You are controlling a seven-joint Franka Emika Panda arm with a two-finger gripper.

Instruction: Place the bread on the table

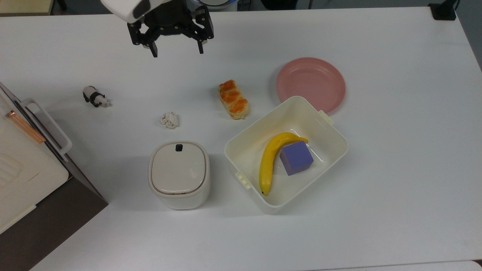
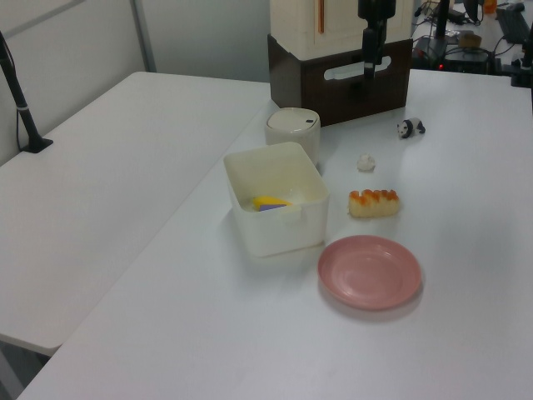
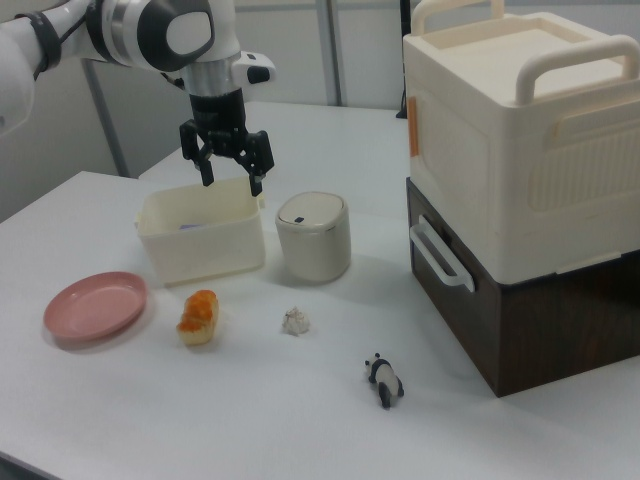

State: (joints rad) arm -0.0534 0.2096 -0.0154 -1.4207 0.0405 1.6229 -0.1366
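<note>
White table (image 1: pixel 395 180) carries the bread (image 1: pixel 234 99); above, jaws (image 1: pixel 175 48) spread, apparently empty, arm cropped.

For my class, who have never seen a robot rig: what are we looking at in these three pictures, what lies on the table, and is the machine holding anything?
It is one robot arm ending in a gripper with two jaws, filmed by three fixed cameras: one from above and one from each side. The jaws stand open and empty, raised above the white table.

On the table lie the bread, a braided bun, beside a pink plate; a crumpled paper ball; a toy panda; a lidded cream canister; and an open cream bin holding a banana and a purple cube. At the table's edge stands a large cream case on a brown base.

The bread rests on the table, untouched.
</note>
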